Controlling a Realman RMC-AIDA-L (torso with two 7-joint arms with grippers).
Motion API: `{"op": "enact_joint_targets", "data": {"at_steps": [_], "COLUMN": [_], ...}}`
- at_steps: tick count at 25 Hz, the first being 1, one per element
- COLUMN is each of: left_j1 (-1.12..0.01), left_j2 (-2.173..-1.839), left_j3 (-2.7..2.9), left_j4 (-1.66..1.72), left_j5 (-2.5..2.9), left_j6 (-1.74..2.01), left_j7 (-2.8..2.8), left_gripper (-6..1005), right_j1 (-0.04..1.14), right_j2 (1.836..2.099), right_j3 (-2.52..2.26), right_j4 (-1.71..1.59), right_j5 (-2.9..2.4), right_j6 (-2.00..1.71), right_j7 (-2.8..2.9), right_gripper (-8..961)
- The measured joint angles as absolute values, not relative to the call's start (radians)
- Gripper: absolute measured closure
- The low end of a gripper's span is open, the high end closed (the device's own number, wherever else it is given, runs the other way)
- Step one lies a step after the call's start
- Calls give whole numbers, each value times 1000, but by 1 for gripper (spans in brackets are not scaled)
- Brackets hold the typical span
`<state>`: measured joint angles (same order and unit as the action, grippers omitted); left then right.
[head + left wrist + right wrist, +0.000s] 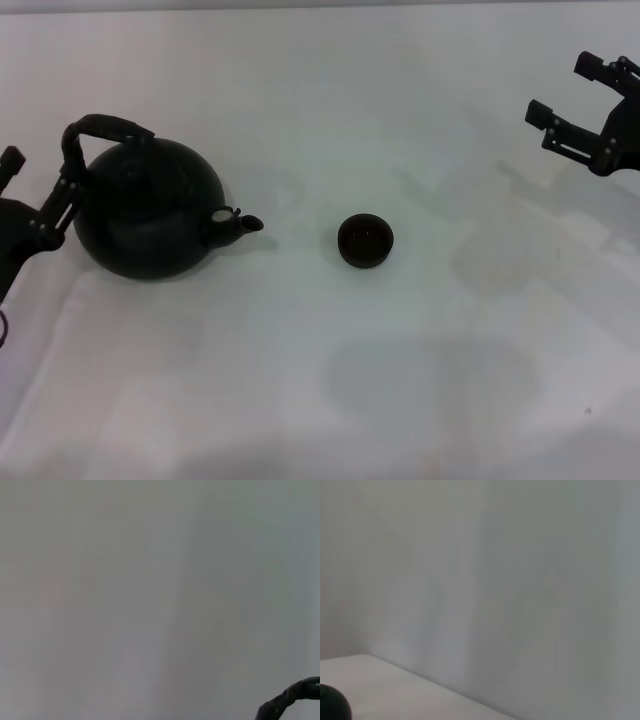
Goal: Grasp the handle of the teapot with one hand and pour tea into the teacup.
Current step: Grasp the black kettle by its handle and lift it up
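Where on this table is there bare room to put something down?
The table is bare all along the near side, and from the teacup out toward the right tool. It is crowded only at far left, where the left tool meets the teapot.

teapot [150, 215] left on table [420, 380] | spout toward teacup [365, 241] | teacup centre

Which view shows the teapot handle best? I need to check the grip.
The head view: the whole handle arches over the teapot, with the left gripper at its left end. The left wrist view catches only a dark curved sliver, probably the handle. The right wrist view shows none of it.
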<state>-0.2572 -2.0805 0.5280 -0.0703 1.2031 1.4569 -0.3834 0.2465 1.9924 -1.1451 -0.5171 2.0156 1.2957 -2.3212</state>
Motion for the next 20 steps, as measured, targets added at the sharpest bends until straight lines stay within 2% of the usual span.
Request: {"op": "enact_joint_targets", "data": {"at_steps": [16, 20], "left_j1": [-328, -332], "left_j2": [-2073, -2074], "left_j3": [529, 529], "left_j4": [-59, -57], "left_j5": [1245, 1250], "left_j6": [1358, 1350], "left_j7": [-456, -465], "left_gripper": [273, 335], "right_j1": [258, 265], "right_j2": [1993, 1990], "right_j3": [-1143, -1143], "right_j4": [-517, -517], "right_j5": [2016, 2016], "right_j6": [1246, 1222], "right_j7": [-2347, -2347], "right_gripper": [89, 89]}}
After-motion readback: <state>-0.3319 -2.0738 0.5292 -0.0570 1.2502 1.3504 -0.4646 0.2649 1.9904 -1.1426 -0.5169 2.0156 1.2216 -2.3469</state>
